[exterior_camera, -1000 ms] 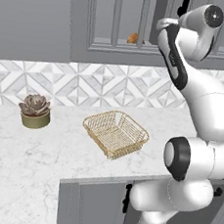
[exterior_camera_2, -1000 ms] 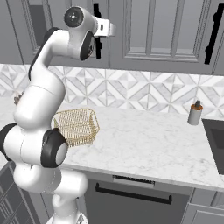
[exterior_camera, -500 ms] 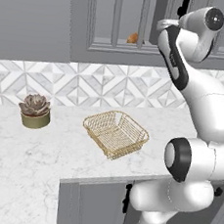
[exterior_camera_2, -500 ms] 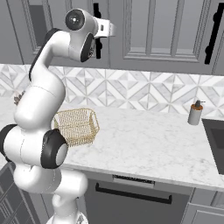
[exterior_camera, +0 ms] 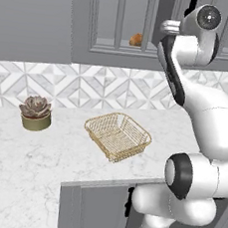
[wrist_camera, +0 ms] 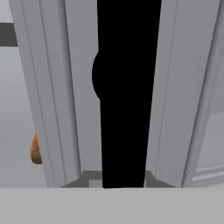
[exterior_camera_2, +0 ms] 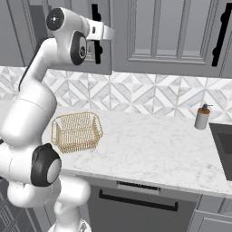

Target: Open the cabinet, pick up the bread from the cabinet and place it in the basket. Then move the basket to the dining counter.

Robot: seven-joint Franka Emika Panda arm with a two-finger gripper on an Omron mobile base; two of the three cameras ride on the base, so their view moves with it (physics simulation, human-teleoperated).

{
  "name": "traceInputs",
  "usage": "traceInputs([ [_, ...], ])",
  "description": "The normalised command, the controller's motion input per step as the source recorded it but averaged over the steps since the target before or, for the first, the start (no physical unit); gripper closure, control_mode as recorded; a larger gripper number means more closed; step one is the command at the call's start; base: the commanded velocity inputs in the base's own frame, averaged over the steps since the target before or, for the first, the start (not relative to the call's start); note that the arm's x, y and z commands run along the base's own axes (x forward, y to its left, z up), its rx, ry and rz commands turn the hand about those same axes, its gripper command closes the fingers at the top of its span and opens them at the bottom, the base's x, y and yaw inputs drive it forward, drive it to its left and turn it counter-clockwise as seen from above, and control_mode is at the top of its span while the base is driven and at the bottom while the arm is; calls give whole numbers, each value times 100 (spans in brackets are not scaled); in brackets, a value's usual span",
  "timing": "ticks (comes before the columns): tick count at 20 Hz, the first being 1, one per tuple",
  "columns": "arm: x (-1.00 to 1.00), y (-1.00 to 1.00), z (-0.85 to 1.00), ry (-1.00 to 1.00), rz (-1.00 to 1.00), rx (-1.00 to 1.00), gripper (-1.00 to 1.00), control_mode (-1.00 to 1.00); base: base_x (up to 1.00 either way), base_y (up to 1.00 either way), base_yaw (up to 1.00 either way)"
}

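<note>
The gripper is raised to the wall cabinet and closed on its black bar handle. In the hand view that handle runs as a broad black strip straight up the middle, right against the camera, with the grey door stile on either side of it. The fingertips themselves are lost against the black, so where exactly the jaws sit on the bar cannot be made out.

The bread lies inside the cabinet on its shelf, seen through the glass panes in the left base view, left of the arm's upper link. The hand view catches an orange-brown sliver of it at the left, partly hidden by the door frame. The door looks only slightly ajar, so it stands between the hand and the roll.

Below, on the marble worktop, the gold wire basket sits empty, well below the cabinet and apart from everything else. A potted succulent stands to its left near the tiled backsplash.

The right base view adds what the left one lacks: a soap dispenser by the edge of a dark sink, a second cabinet handle farther right, and a dishwasher front under the worktop.

No lettering or brand mark is legible anywhere.
</note>
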Motion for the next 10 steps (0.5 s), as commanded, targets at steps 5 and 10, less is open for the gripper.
traceInputs([
  [5,-97,40,0,0,-31,0,100,-100,0,0,0],
  [10,-100,41,0,0,-24,0,100,-100,0,0,0],
])
